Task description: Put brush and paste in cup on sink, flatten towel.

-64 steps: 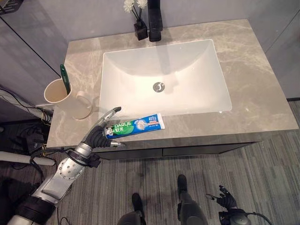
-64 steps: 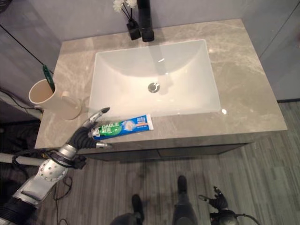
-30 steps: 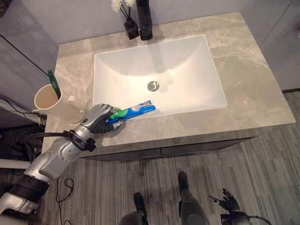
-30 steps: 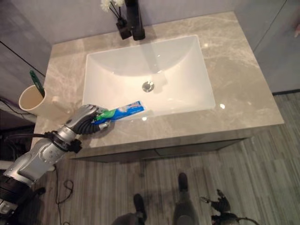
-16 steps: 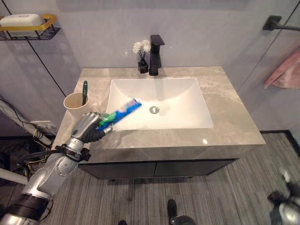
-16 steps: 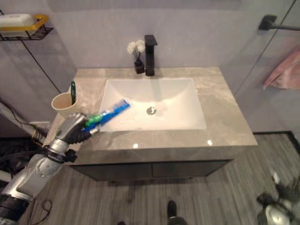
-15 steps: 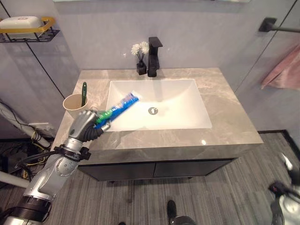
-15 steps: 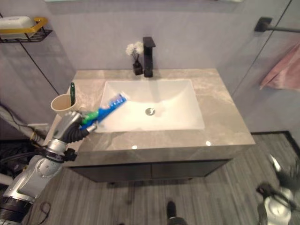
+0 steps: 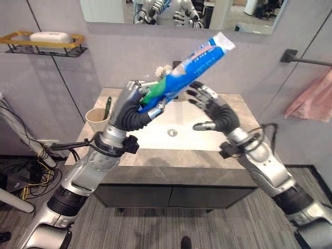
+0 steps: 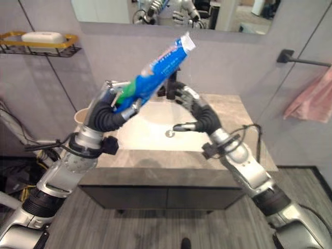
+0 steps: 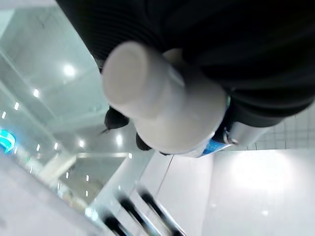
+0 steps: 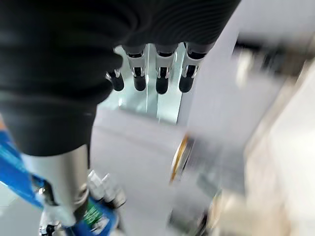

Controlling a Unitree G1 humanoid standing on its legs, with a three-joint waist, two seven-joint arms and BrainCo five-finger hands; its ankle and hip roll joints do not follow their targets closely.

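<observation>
The left hand (image 9: 136,108) gripped the toothpaste tube (image 9: 189,63), fingers curled round it, raised above the sink (image 9: 179,136). The right hand (image 9: 215,111) hovered beside it, fingers spread open.

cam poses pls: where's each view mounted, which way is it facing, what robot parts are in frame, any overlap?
Left eye, right eye: head, facing the sink; both arms; left hand grips paste, right hand open.
Left wrist: looks past paste cap at ceiling; dark cover.
Right wrist: along straight fingers toward wall.
Shared: paste.

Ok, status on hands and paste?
Left hand shut on toothpaste tube, raised above sink. Right hand open beside it. Brush in cup.
</observation>
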